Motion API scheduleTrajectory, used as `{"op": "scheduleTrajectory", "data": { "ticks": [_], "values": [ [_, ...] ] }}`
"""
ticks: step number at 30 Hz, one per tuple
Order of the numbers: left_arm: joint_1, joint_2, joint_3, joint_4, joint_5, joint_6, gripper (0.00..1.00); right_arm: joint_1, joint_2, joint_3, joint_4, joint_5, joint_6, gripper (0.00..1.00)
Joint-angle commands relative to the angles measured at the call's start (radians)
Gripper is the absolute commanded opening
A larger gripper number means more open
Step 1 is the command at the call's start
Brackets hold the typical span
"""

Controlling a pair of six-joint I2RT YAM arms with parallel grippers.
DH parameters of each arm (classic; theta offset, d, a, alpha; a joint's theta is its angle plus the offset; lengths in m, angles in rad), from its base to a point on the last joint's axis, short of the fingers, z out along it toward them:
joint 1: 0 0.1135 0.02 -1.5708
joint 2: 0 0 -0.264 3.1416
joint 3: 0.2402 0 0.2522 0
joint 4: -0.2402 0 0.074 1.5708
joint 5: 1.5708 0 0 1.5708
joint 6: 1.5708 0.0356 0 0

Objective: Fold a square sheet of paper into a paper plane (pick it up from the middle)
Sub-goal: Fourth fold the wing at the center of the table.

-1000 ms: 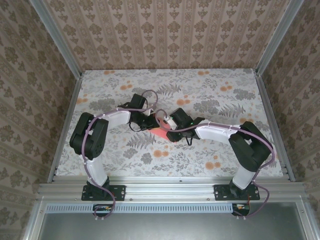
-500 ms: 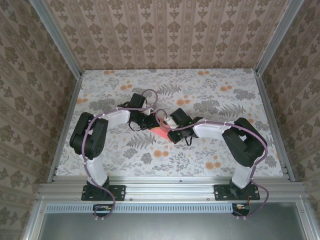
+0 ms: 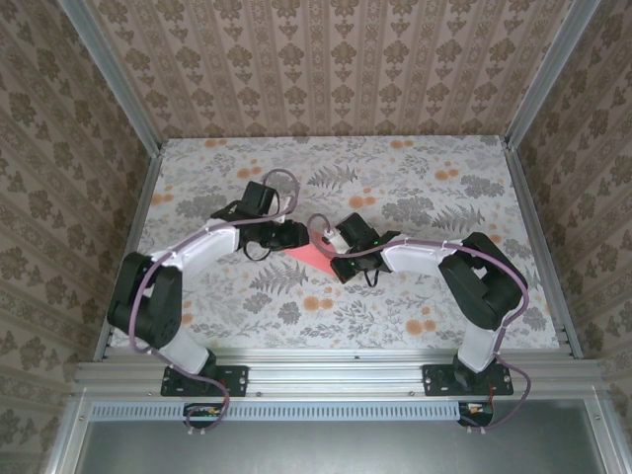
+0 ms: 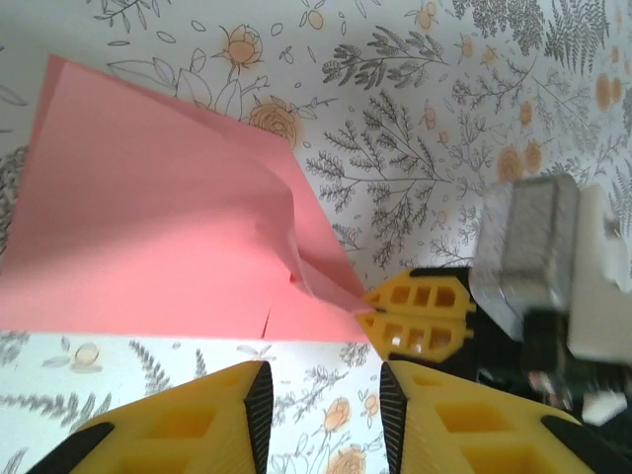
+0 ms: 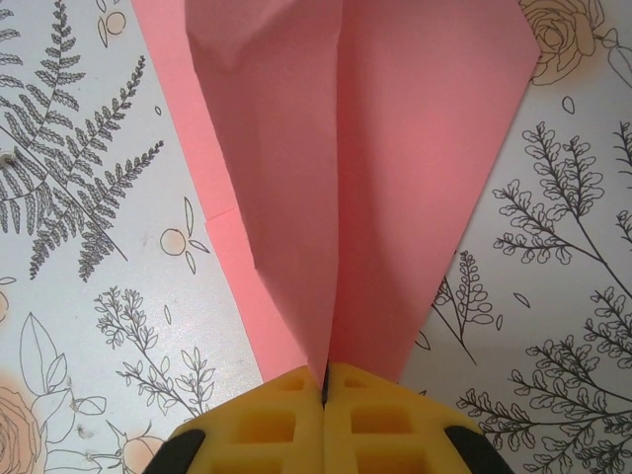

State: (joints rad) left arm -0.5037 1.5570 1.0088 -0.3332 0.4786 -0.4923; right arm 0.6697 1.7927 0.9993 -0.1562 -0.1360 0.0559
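My two grippers meet near the middle of the flowered table (image 3: 415, 168), well apart from the aluminium rails (image 3: 133, 237) at either side and from the far wall. Bare cloth lies open all round them, with the widest stretch toward the far edge and out to my right.

The folded pink paper (image 4: 148, 217) lies on the cloth between the two tools. Its broad end is toward my left gripper (image 4: 321, 387) and its narrow point toward my right gripper (image 5: 324, 383). My right jaws are pressed together on that point, just where the centre crease runs in, and the paper buckles up a little beside the pinch. My left jaws stand apart with only tabletop in the gap. They hover well above the paper and, as far as the wrist view lets me judge, are not touching it.
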Motion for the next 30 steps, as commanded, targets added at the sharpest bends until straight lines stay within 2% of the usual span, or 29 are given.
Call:
{"op": "scheduleTrajectory", "data": {
  "ticks": [1,6,15,22,30],
  "values": [
    [-0.056,-0.037,-0.07,-0.047,-0.153,0.046,0.35,-0.004,-0.017,-0.012,0.016,0.003,0.012,0.0],
    [-0.13,-0.062,-0.177,0.106,-0.252,0.05,0.25,-0.004,-0.014,-0.014,0.018,-0.027,0.023,0.0],
    [-0.169,0.052,-0.208,0.334,-0.197,0.022,0.17,-0.004,-0.018,-0.014,0.031,-0.066,0.054,0.0],
    [-0.177,0.136,-0.208,0.346,-0.161,0.027,0.11,-0.004,-0.018,-0.024,0.057,-0.088,0.072,0.0],
    [-0.174,0.186,-0.206,0.373,-0.166,0.026,0.1,-0.004,-0.03,-0.043,0.088,-0.118,0.084,0.0]
  ]
}}
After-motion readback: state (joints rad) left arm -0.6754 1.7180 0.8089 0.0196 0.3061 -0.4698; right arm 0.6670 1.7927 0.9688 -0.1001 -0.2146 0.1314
